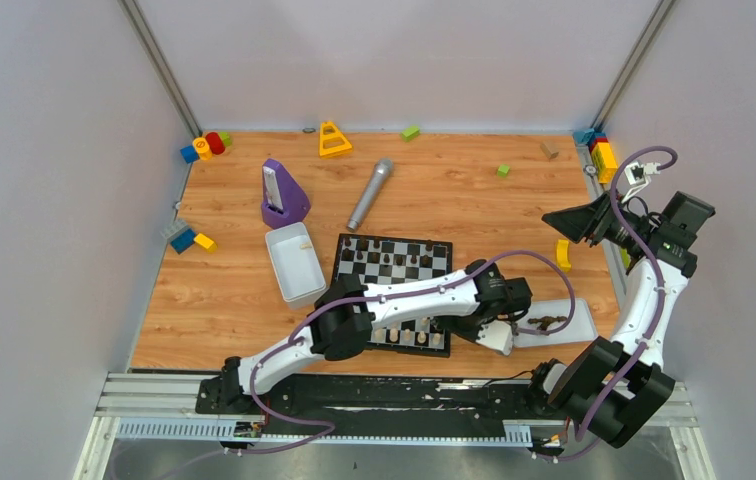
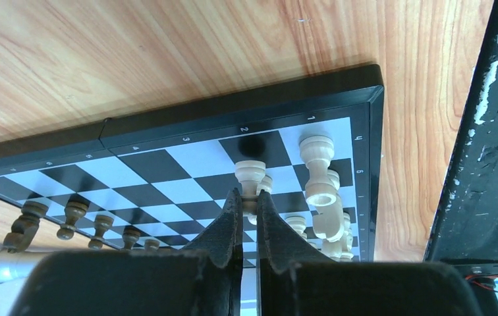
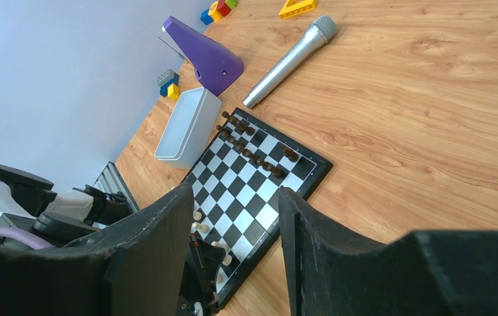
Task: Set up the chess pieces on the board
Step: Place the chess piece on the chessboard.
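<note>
The wooden table [image 1: 229,295] bears a chessboard [image 1: 392,268], microphone [image 1: 370,194], white bin [image 1: 295,263], purple metronome [image 1: 282,195] and scattered toy blocks [image 1: 204,146].

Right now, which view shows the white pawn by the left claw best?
Left wrist: the white pawn sits close up just beyond the left claw. Top external hides it under the left arm; right wrist shows it too small to pick out.

Base of white pawn [image 2: 249,172] behind left end effector [image 2: 248,199]

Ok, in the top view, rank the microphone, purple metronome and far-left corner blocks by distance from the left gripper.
From the left gripper, shut and empty:
1. Microphone, just past the board.
2. Purple metronome, further left.
3. Corner blocks, far-left corner.
</note>
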Motion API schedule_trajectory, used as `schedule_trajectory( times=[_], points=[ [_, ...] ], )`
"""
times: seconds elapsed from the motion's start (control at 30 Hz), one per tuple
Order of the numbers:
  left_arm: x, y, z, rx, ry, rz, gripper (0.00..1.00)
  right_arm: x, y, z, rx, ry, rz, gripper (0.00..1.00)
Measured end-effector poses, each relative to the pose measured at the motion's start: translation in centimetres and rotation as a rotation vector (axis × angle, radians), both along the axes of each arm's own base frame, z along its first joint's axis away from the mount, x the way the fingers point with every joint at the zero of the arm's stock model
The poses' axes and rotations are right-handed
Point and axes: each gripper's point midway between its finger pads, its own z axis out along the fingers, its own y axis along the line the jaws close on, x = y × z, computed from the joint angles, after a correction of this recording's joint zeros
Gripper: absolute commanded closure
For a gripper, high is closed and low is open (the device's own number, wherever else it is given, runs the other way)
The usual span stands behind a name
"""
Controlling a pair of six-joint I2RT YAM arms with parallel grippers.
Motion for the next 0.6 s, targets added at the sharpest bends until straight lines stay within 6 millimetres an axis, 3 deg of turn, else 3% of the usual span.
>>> schedule_trajectory(
  times=[0.6],
  points=[
    [-0.60, -0.01, -0.48, 0.009, 0.023, -0.005, 0.78, -0.15, 0.14, 0.15, 0.007, -0.005, 0.012, 0.49]
  ],
)
